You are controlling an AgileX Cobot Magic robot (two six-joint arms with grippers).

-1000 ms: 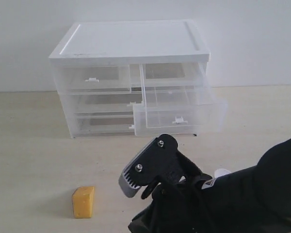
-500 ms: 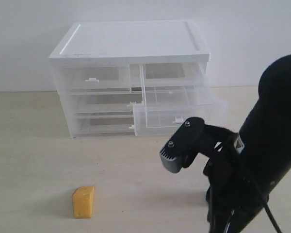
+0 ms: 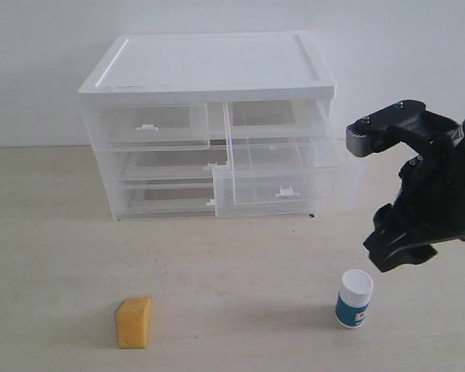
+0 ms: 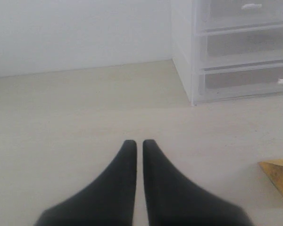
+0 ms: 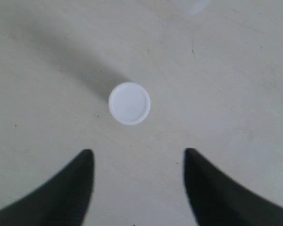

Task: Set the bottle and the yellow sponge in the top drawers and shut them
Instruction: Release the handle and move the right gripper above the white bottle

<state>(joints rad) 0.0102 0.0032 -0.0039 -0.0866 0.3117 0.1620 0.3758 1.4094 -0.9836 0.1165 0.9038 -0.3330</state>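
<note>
Right wrist view: the right pincer [image 5: 137, 151] hangs released above the bottle [image 5: 129, 103], which stands on the desk [image 5: 226, 70]; the left pincer [image 4: 139, 142] is clenched, apart from the yellow sponge [image 4: 278, 176].

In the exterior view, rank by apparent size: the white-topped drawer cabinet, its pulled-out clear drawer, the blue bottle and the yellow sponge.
1. White-topped clear plastic drawer cabinet
2. Pulled-out clear plastic drawer
3. Blue white-capped bottle and yellow foam sponge: about alike, not ranked.

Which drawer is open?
The top right drawer: it sticks out from the cabinet. The top left drawer and the wide drawers below are pushed in.
</note>
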